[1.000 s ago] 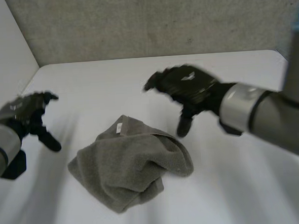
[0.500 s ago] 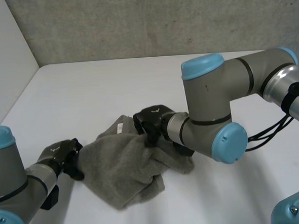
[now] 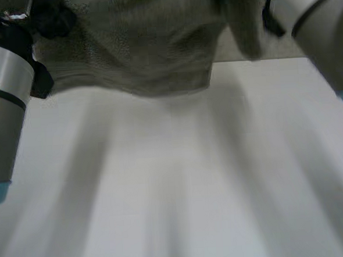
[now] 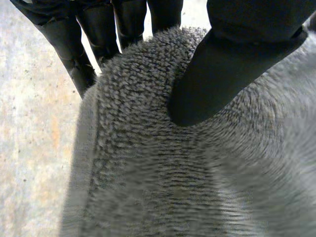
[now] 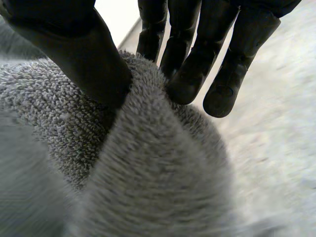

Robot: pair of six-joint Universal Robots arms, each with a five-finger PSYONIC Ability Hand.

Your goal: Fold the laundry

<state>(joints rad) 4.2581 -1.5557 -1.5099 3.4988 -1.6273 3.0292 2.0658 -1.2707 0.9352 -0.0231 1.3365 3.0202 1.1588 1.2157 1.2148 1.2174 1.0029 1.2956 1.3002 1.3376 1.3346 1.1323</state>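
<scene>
A grey terry towel hangs high above the white table, spread between my two arms. My left hand holds it at the left end. In the left wrist view the thumb presses the towel's edge against the fingers behind it. My right hand pinches the other end: its thumb sits on one side of a raised fold of towel, its fingers on the other. The towel's lower edge sags in the middle.
The right arm's silver cuff stands beside the towel, the left arm's cuff at the other side. A rough grey wall lies behind the towel.
The towel lay crumpled on the table. Both hands came down onto it, shut on its ends, and have lifted it high off the table.
</scene>
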